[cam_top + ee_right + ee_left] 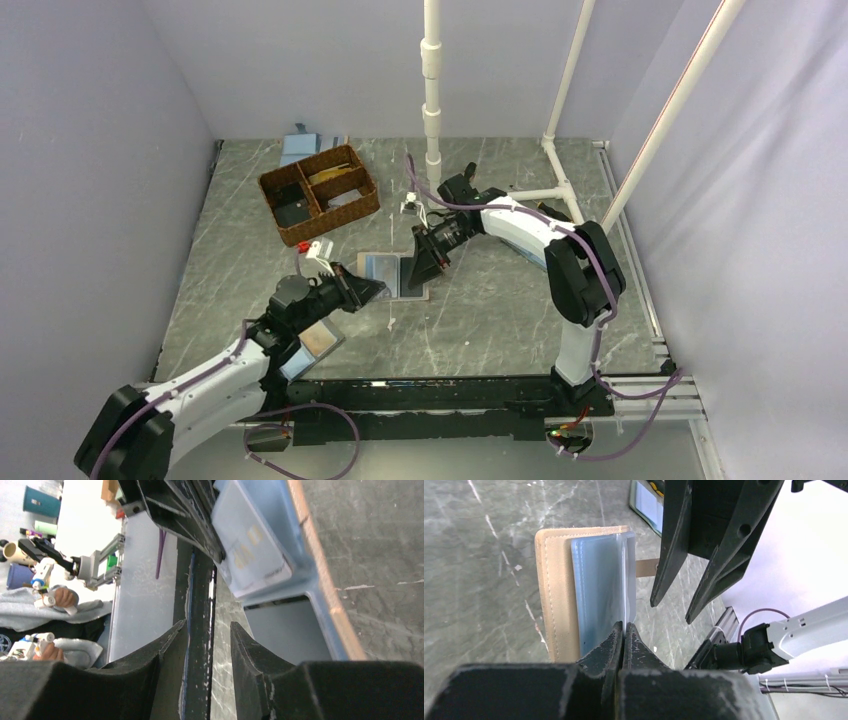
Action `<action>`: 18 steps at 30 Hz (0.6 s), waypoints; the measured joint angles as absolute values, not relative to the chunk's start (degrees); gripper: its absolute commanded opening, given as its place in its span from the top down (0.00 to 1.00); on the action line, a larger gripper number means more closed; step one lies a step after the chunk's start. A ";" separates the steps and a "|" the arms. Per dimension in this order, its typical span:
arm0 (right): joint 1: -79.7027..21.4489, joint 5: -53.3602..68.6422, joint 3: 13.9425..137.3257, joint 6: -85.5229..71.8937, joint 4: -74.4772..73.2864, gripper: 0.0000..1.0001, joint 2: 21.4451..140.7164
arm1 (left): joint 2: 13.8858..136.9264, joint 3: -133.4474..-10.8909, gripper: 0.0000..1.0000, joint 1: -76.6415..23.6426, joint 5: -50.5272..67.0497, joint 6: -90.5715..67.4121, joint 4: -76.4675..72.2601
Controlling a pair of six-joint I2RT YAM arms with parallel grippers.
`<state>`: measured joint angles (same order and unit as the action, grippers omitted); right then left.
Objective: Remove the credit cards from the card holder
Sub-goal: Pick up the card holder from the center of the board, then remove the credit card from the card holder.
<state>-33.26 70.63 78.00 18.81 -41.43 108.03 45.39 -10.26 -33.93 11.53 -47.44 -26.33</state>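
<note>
The card holder (384, 267) lies open at mid-table, light blue with tan edging. In the left wrist view its tan edge (555, 595) frames a pale-blue pocket. My left gripper (624, 626) is shut on that pocket's near edge, low over the holder (378, 289). In the right wrist view a card (250, 545) has gold marks and sticks out over the blue holder (320, 575). My right gripper (210, 635) is open and empty, hovering over the holder's right part (418, 272). Its fingers (674, 555) hang just beyond the card.
A brown wicker basket (320, 193) with compartments stands at the back left, with a blue folder (303, 148) behind it. Another flat folder (316, 345) lies under my left arm. White pipes (432, 90) rise at the back and right. The front rail (440, 395) is black.
</note>
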 measured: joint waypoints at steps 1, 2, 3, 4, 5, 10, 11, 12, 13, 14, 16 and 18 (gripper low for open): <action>-33.06 70.89 77.93 18.20 -40.99 0.60 107.74 | 46.37 -10.26 1.00 -33.93 12.43 -47.42 -27.51; -32.91 71.16 77.78 17.37 -40.29 0.61 107.50 | 47.31 -10.26 1.00 -33.93 13.19 -47.42 -28.67; -32.77 71.31 77.56 16.51 -39.55 0.61 107.24 | 48.23 -10.26 1.00 -33.93 13.96 -47.44 -29.76; -32.62 71.55 77.21 15.59 -38.65 0.61 107.09 | 48.86 -10.26 1.00 -33.93 14.57 -47.44 -30.57; -32.49 71.72 76.82 14.59 -37.89 0.62 106.89 | 49.39 -10.26 1.00 -33.93 15.18 -47.44 -31.38; -32.14 72.01 74.28 8.47 -33.04 0.63 106.76 | 50.09 -10.26 1.00 -33.93 16.71 -47.48 -34.94; -32.08 72.03 73.93 7.27 -32.25 0.63 106.76 | 50.02 -10.26 1.00 -33.95 16.80 -47.48 -35.48; -32.05 72.03 73.67 6.17 -31.38 0.63 106.76 | 49.95 -10.26 1.00 -33.95 16.86 -47.46 -35.79; -32.05 72.05 73.45 5.28 -30.65 0.62 106.76 | 49.80 -10.26 1.00 -33.93 16.86 -47.46 -35.83; -32.05 72.10 73.32 4.49 -30.06 0.62 106.76 | 49.63 -10.26 1.00 -33.95 16.86 -47.46 -35.81; -32.03 72.66 72.90 2.50 -28.29 0.62 106.76 | 49.19 -10.26 1.00 -33.95 16.86 -47.46 -35.81; -31.92 74.04 72.31 0.27 -26.28 0.63 106.76 | 48.90 -10.26 1.00 -33.95 16.91 -47.46 -35.92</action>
